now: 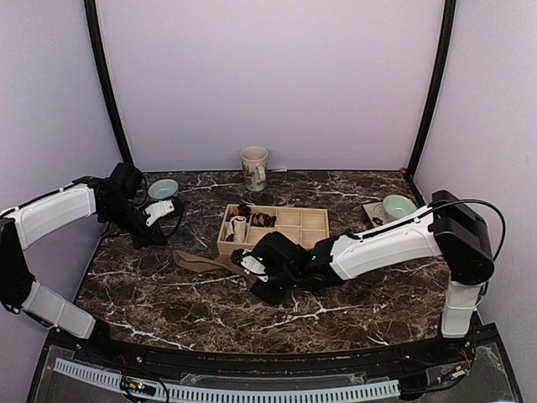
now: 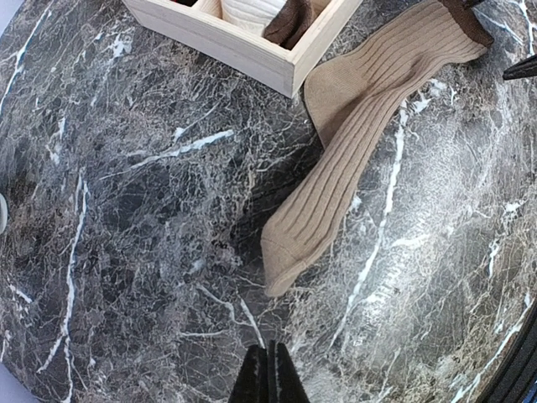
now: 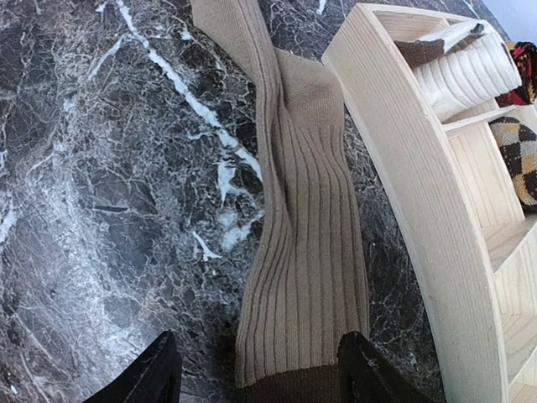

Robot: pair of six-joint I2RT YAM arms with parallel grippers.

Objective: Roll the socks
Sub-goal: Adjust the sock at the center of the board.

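We see the tan sock (image 2: 361,143) lying flat and stretched out on the table (image 2: 126,252), its middle just beside the tray (image 3: 419,193) corner. Right gripper (image 3: 260,378) jaws are spread, straddling the sock's dark-cuffed end. Nothing is pinched, and we cannot tell if it touches. Left gripper (image 2: 268,374) jaws are pressed together and empty, over bare marble near the sock's other end. The argyle sock (image 3: 518,155) sits bundled in a tray compartment, next to the white roll (image 3: 466,75)'s compartment.
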